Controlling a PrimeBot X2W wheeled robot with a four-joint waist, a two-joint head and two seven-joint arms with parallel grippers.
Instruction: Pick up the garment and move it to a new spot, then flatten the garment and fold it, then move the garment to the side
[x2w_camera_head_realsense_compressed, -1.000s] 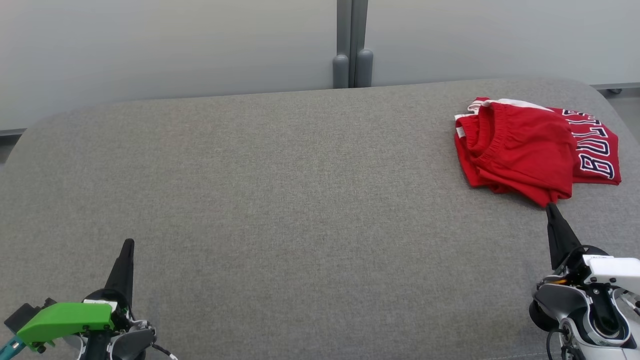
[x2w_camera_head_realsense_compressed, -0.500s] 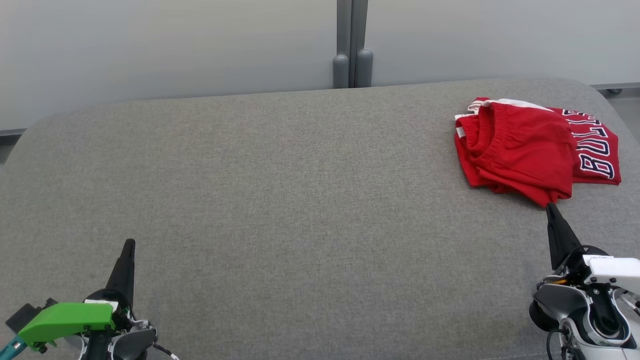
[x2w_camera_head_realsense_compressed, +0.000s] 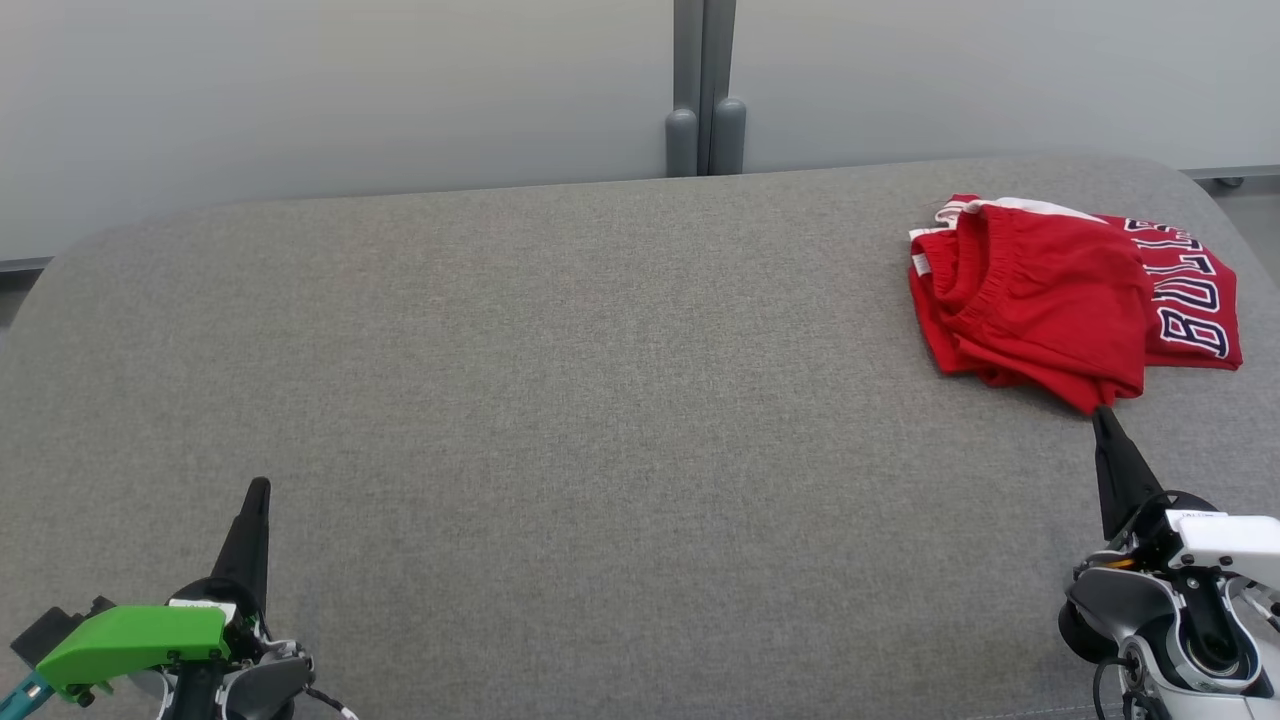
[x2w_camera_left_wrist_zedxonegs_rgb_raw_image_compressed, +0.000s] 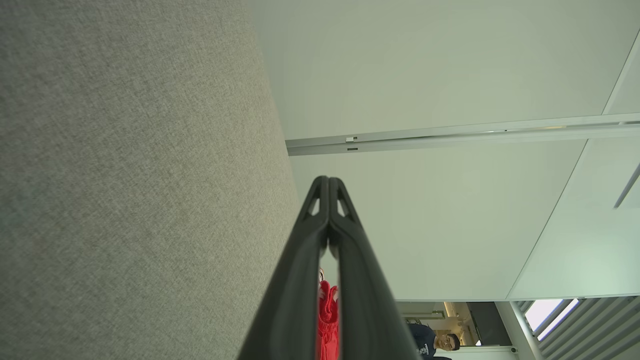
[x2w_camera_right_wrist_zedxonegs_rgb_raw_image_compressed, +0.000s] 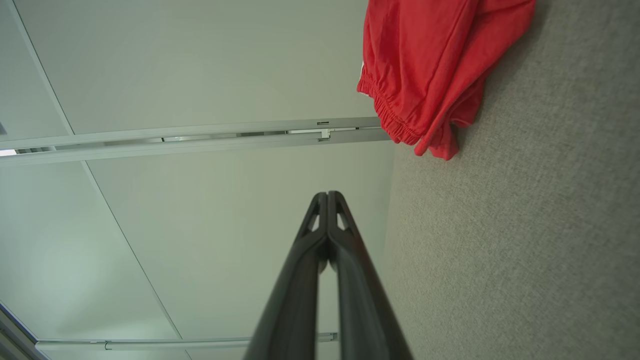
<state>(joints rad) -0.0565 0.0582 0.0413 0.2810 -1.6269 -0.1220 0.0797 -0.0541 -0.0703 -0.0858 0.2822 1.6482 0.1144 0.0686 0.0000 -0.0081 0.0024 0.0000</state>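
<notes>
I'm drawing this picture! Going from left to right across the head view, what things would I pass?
left gripper → grey wall post → red garment

Left gripper (x2w_camera_head_realsense_compressed: 258, 487), right gripper (x2w_camera_head_realsense_compressed: 1098, 412) (jaws shut)

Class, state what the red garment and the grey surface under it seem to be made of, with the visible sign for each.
Red garment: soft matte fabric, probably cotton jersey; it folds limply, waistband gathered. Grey surface: matte woven upholstery cloth, fine flecked weave visible; its filling is hidden.
</notes>
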